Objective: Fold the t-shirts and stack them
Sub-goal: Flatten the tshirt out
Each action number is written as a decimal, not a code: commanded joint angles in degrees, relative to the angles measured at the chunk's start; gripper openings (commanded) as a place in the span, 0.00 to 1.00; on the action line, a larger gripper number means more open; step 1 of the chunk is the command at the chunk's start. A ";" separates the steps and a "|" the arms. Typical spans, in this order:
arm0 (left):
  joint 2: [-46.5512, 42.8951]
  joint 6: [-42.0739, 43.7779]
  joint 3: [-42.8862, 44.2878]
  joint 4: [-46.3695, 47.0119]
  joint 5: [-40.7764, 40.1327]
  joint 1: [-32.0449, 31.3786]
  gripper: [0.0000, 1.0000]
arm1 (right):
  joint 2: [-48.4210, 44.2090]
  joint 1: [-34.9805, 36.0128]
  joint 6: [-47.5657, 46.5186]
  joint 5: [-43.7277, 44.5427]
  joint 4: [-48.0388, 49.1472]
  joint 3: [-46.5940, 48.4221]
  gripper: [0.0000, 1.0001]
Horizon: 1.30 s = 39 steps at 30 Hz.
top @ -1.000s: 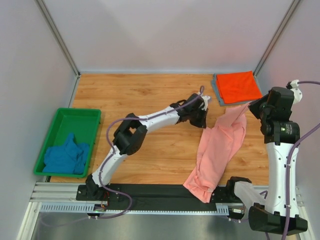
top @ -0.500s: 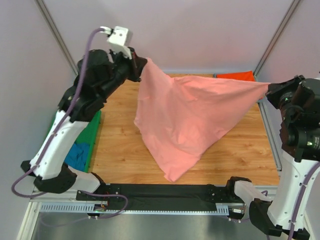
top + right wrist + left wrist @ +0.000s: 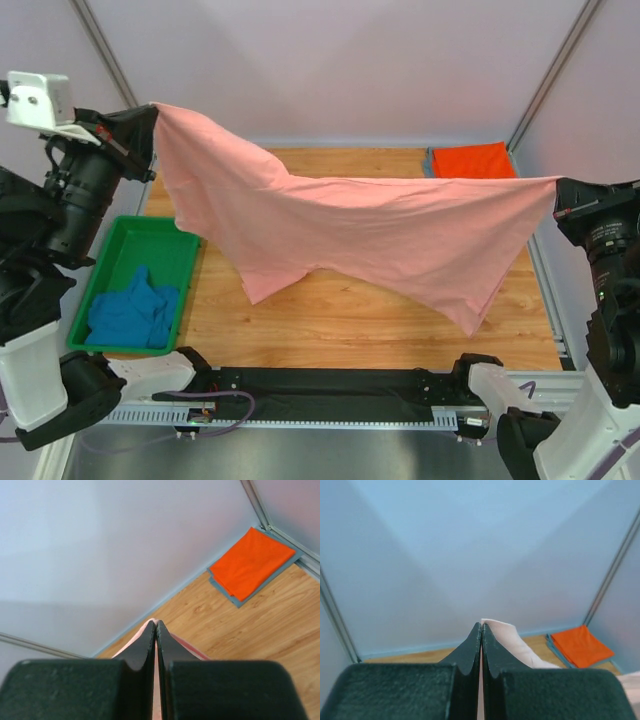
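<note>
The salmon-pink t-shirt [image 3: 360, 225] hangs stretched wide in the air above the table. My left gripper [image 3: 150, 125] is shut on its left corner, high at the far left; the cloth shows past its tips in the left wrist view [image 3: 512, 642]. My right gripper [image 3: 558, 195] is shut on the right corner at the right edge; pink cloth shows between its jaws [image 3: 156, 625]. The folded orange-red t-shirt [image 3: 472, 160] lies on a folded grey one [image 3: 430, 160] at the back right corner. The teal-blue t-shirt [image 3: 130, 312] lies crumpled in the bin.
A green plastic bin [image 3: 160, 245] stands at the table's left edge. The wooden table [image 3: 340, 315] is walled by white panels on three sides. The black arm rail [image 3: 330, 385] runs along the near edge.
Both arms have swung outward and up, pulling the pink t-shirt from a hanging bunch into a wide taut spread. The left gripper moved far left, the right one stayed at the right.
</note>
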 commanded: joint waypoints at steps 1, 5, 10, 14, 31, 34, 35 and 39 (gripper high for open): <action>3.23 9.13 1.79 2.07 -3.67 0.00 0.00 | -0.04 0.08 5.04 -1.14 6.62 -5.40 0.00; 9.20 18.80 0.23 12.74 -9.89 0.08 0.00 | 6.00 0.08 7.07 -4.04 17.42 -9.22 0.00; 17.90 13.66 4.65 19.50 -0.17 11.38 0.00 | 16.38 0.08 5.14 -7.62 26.93 -4.66 0.00; 29.58 9.16 11.81 18.86 5.11 17.74 0.00 | 27.79 -0.01 3.47 -10.72 29.92 3.52 0.00; 22.50 11.35 15.44 25.82 14.52 22.06 0.00 | 27.49 -7.74 1.72 -19.69 32.15 11.20 0.00; 12.78 10.56 4.74 23.79 15.14 21.09 0.00 | 20.57 -7.74 -2.24 -19.51 30.55 -0.98 0.00; 10.04 10.30 0.52 23.70 14.44 20.48 0.00 | 18.44 -7.74 -3.55 -19.51 29.94 -4.96 0.00; -2.97 6.18 -25.02 20.47 10.58 16.71 0.00 | 5.53 -7.22 -2.00 -19.24 29.14 -25.87 0.00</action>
